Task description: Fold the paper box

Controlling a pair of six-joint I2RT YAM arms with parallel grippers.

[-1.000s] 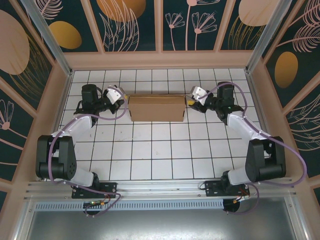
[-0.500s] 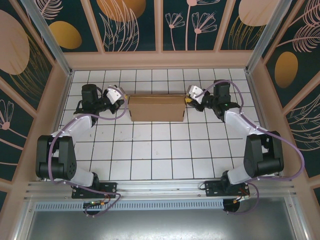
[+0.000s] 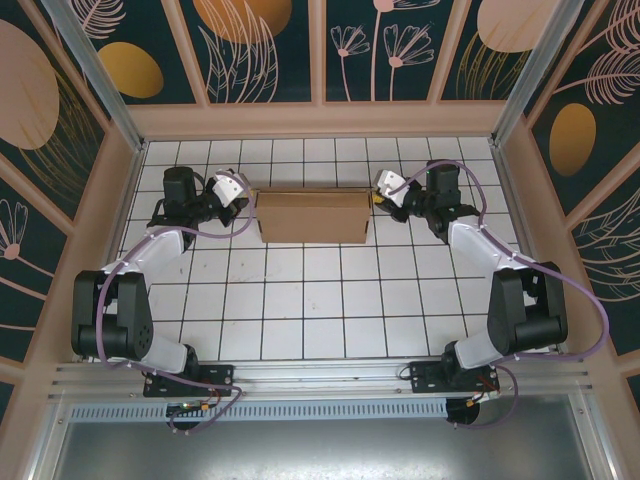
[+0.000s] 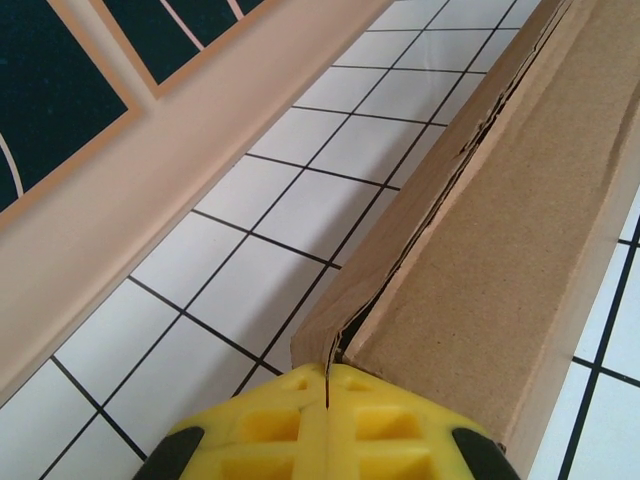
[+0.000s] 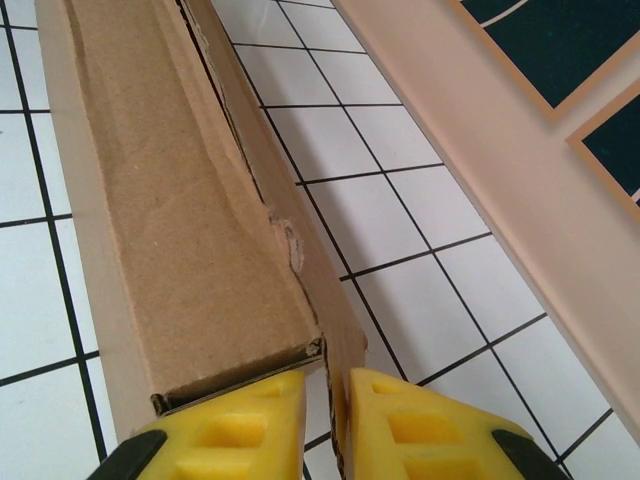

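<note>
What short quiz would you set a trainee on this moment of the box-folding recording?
1. True or false: the paper box lies on the table close to the arm bases.
2. In the right wrist view, the right gripper is: A) shut tight; B) open, with a cardboard edge in its gap; C) holding a pen.
3. Fill in: in the left wrist view, the left gripper is ____ at the box's corner.
Key: 1 false, it lies at the far side of the table; 2 B; 3 shut.
</note>
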